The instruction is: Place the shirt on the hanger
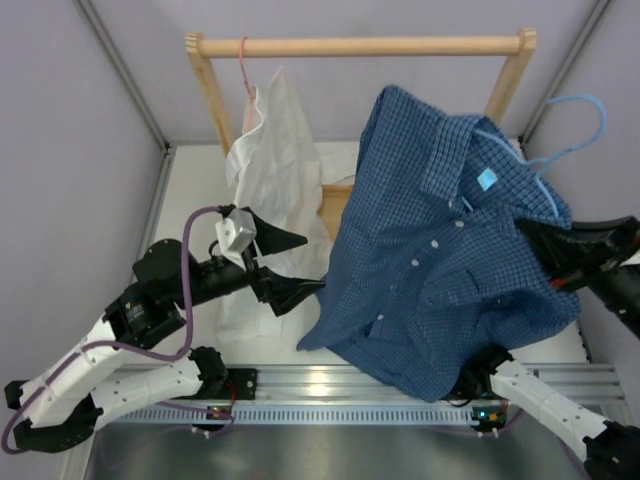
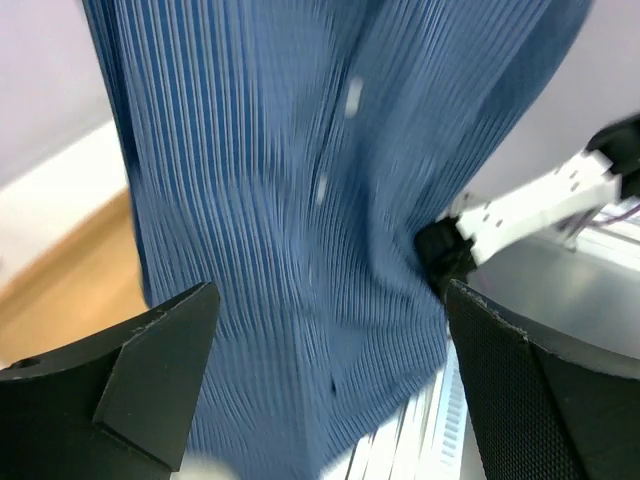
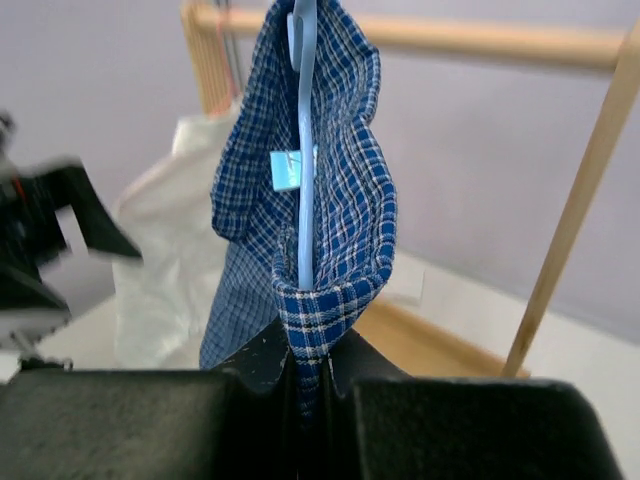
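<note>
Hanging shirt (image 1: 430, 250) edge just beside splayed left gripper (image 1: 312, 262); seemingly not touching

This is a robotics lab test cell, not a home or shop. Plain lavender wall panels (image 1: 60, 150) set in bare metal struts (image 1: 120, 70) box in a white surface (image 1: 190, 190). Along its near edge an aluminium rail (image 1: 340, 380) carries the bases of two white-and-black robot arms, left (image 1: 100, 360) and right (image 1: 545, 395), with a purple cable (image 1: 187, 290) looping loose. The only household items are a small wooden garment rack (image 1: 360, 45), a white shirt (image 1: 275, 150) on a pink hanger (image 1: 243, 65) and a dark blue checked shirt (image 1: 430, 250) on a light blue one.
</note>
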Robot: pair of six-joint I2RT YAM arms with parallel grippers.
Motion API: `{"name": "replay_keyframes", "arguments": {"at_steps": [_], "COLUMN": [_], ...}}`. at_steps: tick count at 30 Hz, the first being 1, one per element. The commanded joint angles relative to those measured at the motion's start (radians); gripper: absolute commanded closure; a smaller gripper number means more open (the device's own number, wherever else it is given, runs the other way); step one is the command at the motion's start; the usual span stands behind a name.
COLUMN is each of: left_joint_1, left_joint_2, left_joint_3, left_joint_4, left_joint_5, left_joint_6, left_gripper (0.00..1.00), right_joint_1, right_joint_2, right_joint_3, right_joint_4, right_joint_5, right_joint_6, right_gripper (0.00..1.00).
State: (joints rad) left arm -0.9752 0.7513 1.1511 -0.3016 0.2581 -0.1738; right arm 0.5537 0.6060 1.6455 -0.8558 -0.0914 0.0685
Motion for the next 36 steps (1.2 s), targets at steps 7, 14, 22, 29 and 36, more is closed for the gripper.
{"name": "replay_keyframes", "arguments": {"at_steps": [7,14,22,29,36], "left_joint_1": [0.000,-0.002,0.105,0.538,0.878], "left_joint_2": [-0.248,-0.358,-0.464,-0.573,-0.670], "left_joint_3": [-0.143,-0.208,-0.255,-0.338,-0.413], "left_joint_4": [-0.172,-0.346,-0.202,-0.053,-0.094], "left_joint_5": [-0.359,-0.431,-0.359,-0.205,-0.544], "left_joint_6": [-0.039,-0.032,0.011,-0.013,-0.147], "left_gripper": [0.02,0.02,0.02,0.02,0.02], "right_joint_1": [0.000,-0.001,-0.001,-0.001,0.002], "right_joint_2": [0.204,-0.044,-0.114,0.026,0.296], "right_joint_3": [0.165,-0.431,-0.687,-0.508,-0.192], "right_joint_4": [0.527,0.744,0.660,0.545,0.292], "right_joint_5": [0.033,-0.028,0.130,0.275,0.389], "right_joint_6": [-0.133,-0.053,0.115,0.226,0.225], "right_gripper": [1.00,1.00,1.00,1.00,1.00]}}
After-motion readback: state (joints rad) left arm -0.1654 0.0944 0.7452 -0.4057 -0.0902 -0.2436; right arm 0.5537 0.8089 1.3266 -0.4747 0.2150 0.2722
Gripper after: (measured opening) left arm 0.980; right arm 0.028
